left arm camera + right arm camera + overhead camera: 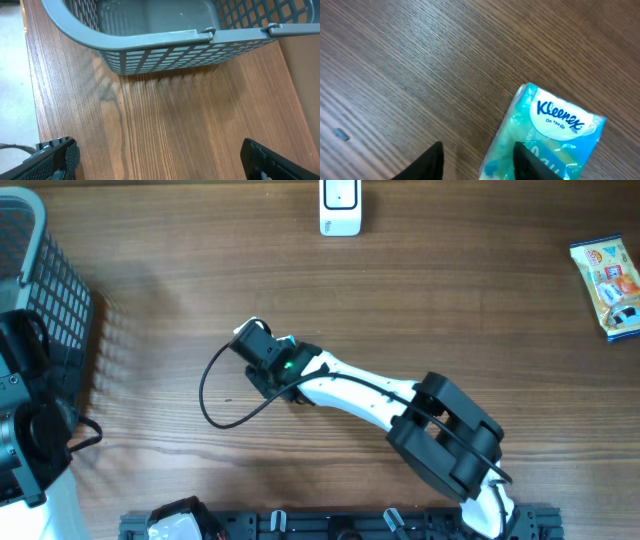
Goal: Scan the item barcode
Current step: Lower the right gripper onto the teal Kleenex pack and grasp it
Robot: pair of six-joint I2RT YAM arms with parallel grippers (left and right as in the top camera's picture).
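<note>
Kleenex pack [555, 125]: flat on desk [420, 60], mid-desk, under right claw [477, 152]. Right claw: part-open, one finger [530, 162] across the pack's edge, the other clear of it; no grip. Left claw [157, 155]: wide open, empty, near basket [165, 47].

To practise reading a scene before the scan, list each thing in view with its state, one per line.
Kleenex pack: lying brand side up, not lifted.
right gripper: open, one finger over the pack, not clamped.
left gripper: open, empty.
grey basket: upright, visible part empty.
white scanner: untouched, apart from both arms.
snack packet: lying flat, untouched.
</note>
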